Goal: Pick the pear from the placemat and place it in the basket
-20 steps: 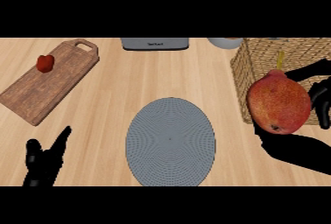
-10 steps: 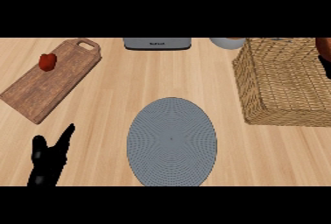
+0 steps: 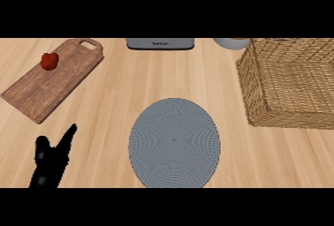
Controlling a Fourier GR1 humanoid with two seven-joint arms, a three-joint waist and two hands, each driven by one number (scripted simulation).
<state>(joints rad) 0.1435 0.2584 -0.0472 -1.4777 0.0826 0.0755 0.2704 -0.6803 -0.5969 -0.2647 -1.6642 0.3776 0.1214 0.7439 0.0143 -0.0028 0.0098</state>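
Pale wooden counter (image 3: 130, 97) fills the head view, with an oval grey woven placemat (image 3: 174, 142) at lower centre and a square wicker basket (image 3: 291, 81) at the right edge. A brown wooden cutting board (image 3: 55, 79) lies upper left, bearing a small red fruit (image 3: 49, 61). The left hand (image 3: 51, 161) rests at lower left, fingers straight and spread; the right hand is out of view. No pear shows: the placemat is bare, and I cannot tell whether the fruit sits inside the basket. A second ago the right hand held it over the basket; both are gone now.
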